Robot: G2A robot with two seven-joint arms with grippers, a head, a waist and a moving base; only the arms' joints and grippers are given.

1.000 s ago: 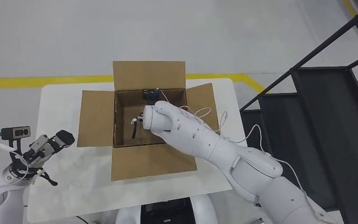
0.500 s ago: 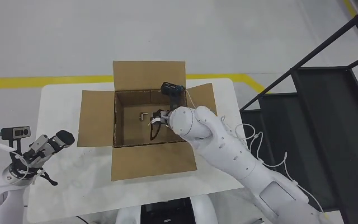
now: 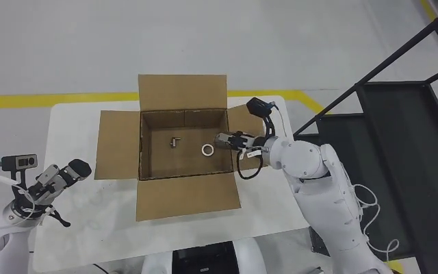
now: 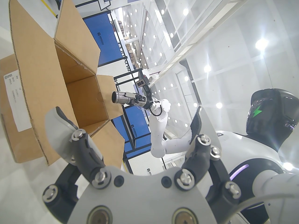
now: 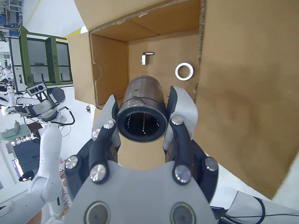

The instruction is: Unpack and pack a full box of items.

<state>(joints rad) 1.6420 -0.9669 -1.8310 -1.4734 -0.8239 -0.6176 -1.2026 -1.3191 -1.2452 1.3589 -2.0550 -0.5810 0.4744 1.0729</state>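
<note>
- Toward the back edge of the white, smooth worktop (image 3: 82,123) stands a cardboard box (image 3: 182,91), plain brown corrugated board, with all four flaps folded outward and ragged, fibrous edges along the creases (image 5: 109,71).
- The right gripper (image 5: 143,99) is clamped on a steel cylinder (image 5: 142,108), with one pale, rounded finger pressing each side of the barrel.
- The cylinder is short and thick, dull grey-brown metal with a fine groove round it. Its end is a dark ring around a hollow bore, where rows of tiny bright balls glint.
- In the top view the cylinder (image 3: 222,139) lies level at the box's right-hand rim, its free end pointing in over the opening. The gripper (image 3: 231,140) is over the right flap.
- The left wrist view shows the cylinder (image 4: 120,97) held in the air above the box (image 4: 77,54), well clear of its floor.
- On the box floor lie a flat white ring (image 5: 184,71) and a small bright metal angle bracket (image 5: 145,58), apart from each other; the ring (image 3: 205,149) is nearer the right wall than the bracket (image 3: 174,142).
- The left gripper (image 4: 127,127) is spread wide with nothing between its fingers, and sits low at the worktop's left edge (image 3: 68,171), well apart from the box.
</note>
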